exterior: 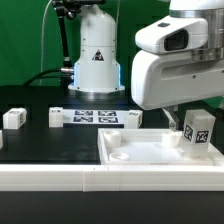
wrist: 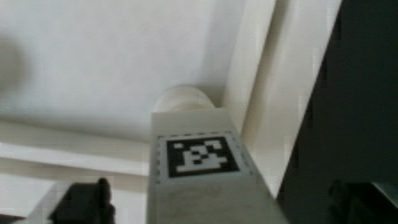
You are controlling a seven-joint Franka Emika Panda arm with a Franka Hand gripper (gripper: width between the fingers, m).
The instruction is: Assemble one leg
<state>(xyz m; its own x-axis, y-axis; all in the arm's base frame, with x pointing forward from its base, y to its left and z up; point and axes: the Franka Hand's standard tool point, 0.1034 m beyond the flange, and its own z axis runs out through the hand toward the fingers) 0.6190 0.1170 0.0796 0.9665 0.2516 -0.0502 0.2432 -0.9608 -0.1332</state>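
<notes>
While wide apart, fingers [wrist: 82,201] around leg [wrist: 206,152]

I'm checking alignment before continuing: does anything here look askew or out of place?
The leg at the corner of the panel, on the exterior view's right, seems to lean slightly rather than stand upright, so it may not be seated. Nothing else stands out.

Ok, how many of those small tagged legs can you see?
At least 3. Two legs sit on the table at the exterior view's left; another leg is upright over the white panel at its right. The arm may hide more.
</notes>
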